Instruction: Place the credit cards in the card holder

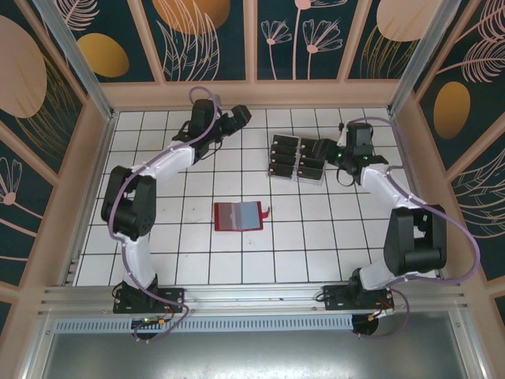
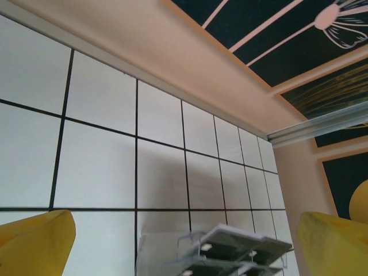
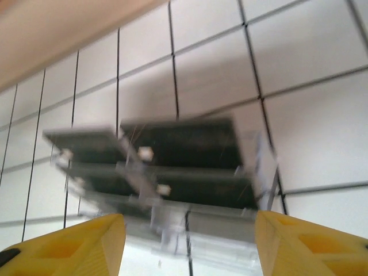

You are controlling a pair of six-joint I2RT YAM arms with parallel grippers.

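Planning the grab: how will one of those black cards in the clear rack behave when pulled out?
Probably stiff: the cards sit flat in the rack without sagging. Likely thin and light, so easy to lift but hard to pinch by the edge. The rack looks light and may slide along if a card snags.

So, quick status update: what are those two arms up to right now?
Left gripper open, near the far wall. Right gripper open, at the credit cards in the clear rack. Red card holder open mid-table, nothing lying between.
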